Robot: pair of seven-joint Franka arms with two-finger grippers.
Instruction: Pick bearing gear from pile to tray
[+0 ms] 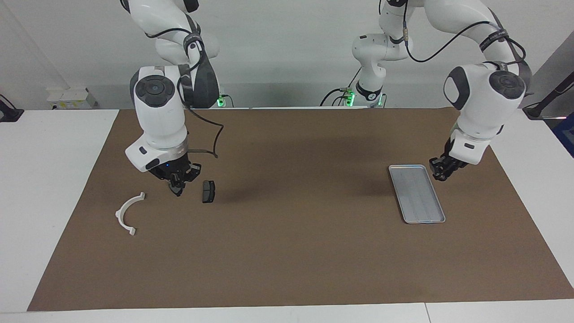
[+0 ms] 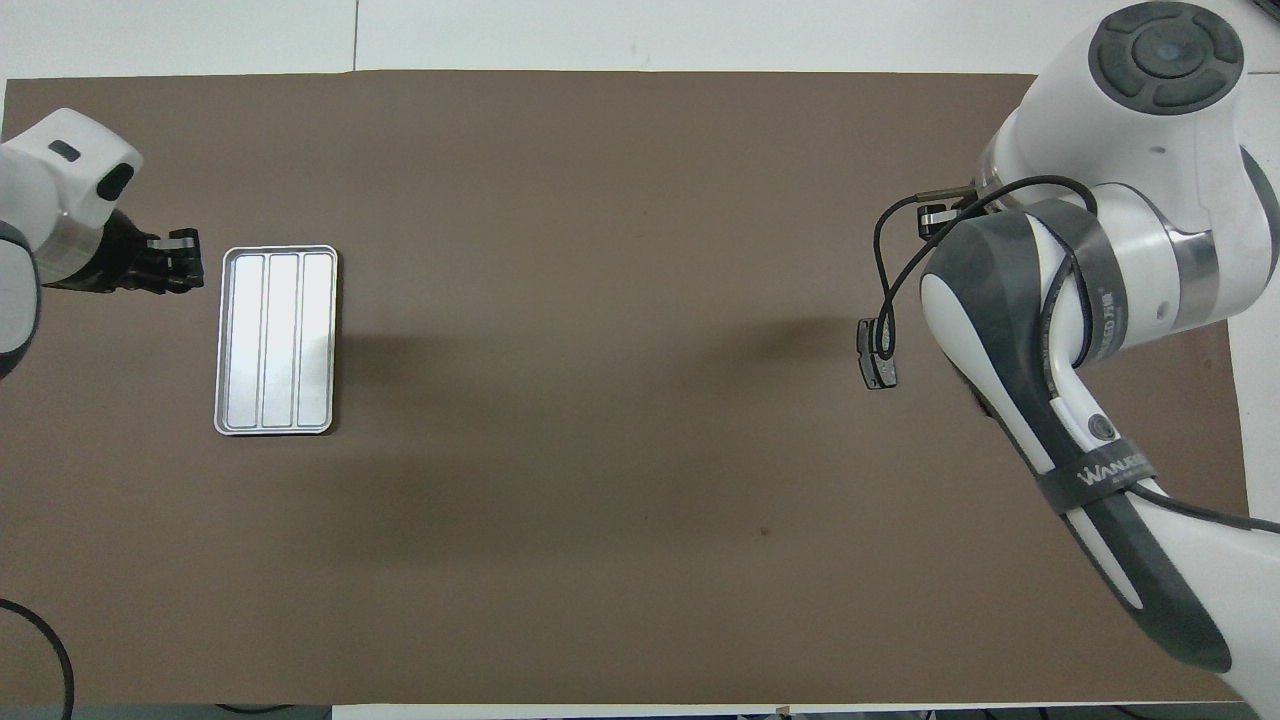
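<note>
Lying flat on the brown mat [image 1: 287,251] toward the left arm's end of the table, one tray [image 1: 416,193] shows three lengthwise bands and nothing in it; its long sides run away from the robots. Just off its corner farthest from the robots, toward the mat's end edge, hangs the left gripper [image 1: 440,172], high over the table; whether its fingers hold anything I cannot tell.

Two brake pads, one mostly hidden, and one white arc [image 1: 128,213] are all that show of the pile, all toward the right arm's end; no bearing gear can be made out. The pad in clear view lies nearer the mat's middle, the arc nearer its end edge and a little farther from the robots. The right gripper [image 1: 176,187], fingertips a little apart, points down at the mat just beside that pad, between it and the arc, and seems to grip something I cannot make out. From overhead the right arm covers the arc and the ground next to that pad.

Between pads and tray the whole middle of the mat lies open, as does the wide strip along its edge farthest from the robots.
</note>
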